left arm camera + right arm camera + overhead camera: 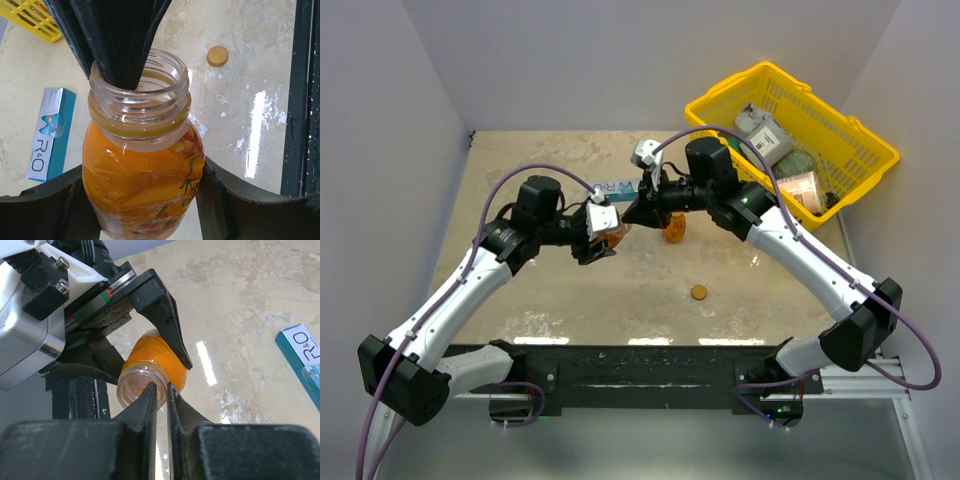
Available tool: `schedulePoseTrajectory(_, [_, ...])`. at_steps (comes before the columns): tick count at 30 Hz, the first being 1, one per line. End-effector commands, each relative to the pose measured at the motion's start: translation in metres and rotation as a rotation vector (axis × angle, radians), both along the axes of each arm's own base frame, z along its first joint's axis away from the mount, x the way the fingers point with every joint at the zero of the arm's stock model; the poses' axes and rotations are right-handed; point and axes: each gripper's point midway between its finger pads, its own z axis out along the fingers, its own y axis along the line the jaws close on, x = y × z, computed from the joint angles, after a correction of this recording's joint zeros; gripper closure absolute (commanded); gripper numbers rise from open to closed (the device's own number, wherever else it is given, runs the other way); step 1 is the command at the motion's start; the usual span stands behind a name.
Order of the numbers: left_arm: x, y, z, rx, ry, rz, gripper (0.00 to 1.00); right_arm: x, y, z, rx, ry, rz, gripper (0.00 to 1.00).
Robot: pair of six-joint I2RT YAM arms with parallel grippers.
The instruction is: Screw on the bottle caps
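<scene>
One small flat round brownish-orange cap (699, 292) is seen loose on the mottled beige table (540, 300), toward the near edge and to the right of both pincers. A second cap cannot be made out. One squat translucent orange plastic bottle (142, 175) is clamped by its body in the left gripper (145, 215). It is tipped so that its long axis and open threaded neck are aimed at the right gripper (161, 390). That pincer's jaws are pressed almost together with no cap seen between them, and their tips are set at the bottle's mouth. The left gripper is judged slightly nearer the cap, which has bare table around it. The second orange bottle (675, 231) stands clear of the straight path between them and would not have to be skirted. The blue-and-white box (50, 132) and yellow plastic basket (730, 85) lie well clear.
</scene>
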Motion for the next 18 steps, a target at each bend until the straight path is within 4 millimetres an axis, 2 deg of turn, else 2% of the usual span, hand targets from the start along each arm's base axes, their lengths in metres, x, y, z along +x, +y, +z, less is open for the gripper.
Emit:
schedulePoseTrajectory(1, [0.012,-0.014,0.072,-0.142,-0.208,-0.039,1.00,-0.013,-0.002,-0.027,-0.068,0.065,0.056,0.97])
schedulePoseTrajectory(5, [0.014,-0.014,0.076,-0.147,-0.222,-0.023,1.00,-0.019,-0.006,-0.029,-0.064,0.067,0.071,1.00])
schedulePoseTrajectory(6, [0.015,-0.014,0.077,-0.148,-0.221,-0.019,0.96,-0.020,-0.008,-0.026,-0.054,0.065,0.076,1.00])
schedulePoseTrajectory(7, [0.016,-0.013,0.075,-0.146,-0.215,-0.007,0.86,-0.021,-0.008,-0.023,-0.040,0.059,0.082,1.00])
schedulePoseTrajectory(8, [0.016,-0.012,0.073,-0.146,-0.207,0.001,0.63,-0.024,-0.009,-0.016,-0.023,0.047,0.091,1.00])
schedulePoseTrajectory(9, [0.018,-0.011,0.073,-0.146,-0.208,0.012,0.53,-0.025,-0.010,-0.012,-0.015,0.037,0.099,1.00])
schedulePoseTrajectory(10, [0.018,-0.011,0.072,-0.145,-0.204,0.020,0.35,-0.027,-0.009,-0.008,-0.005,0.025,0.108,1.00])
schedulePoseTrajectory(11, [0.018,-0.010,0.069,-0.143,-0.198,0.024,0.26,-0.029,-0.010,-0.003,0.004,0.014,0.112,1.00])
schedulePoseTrajectory(18, [0.016,-0.017,0.057,-0.151,-0.148,-0.007,0.22,-0.039,-0.011,0.008,0.033,-0.002,0.158,1.00])
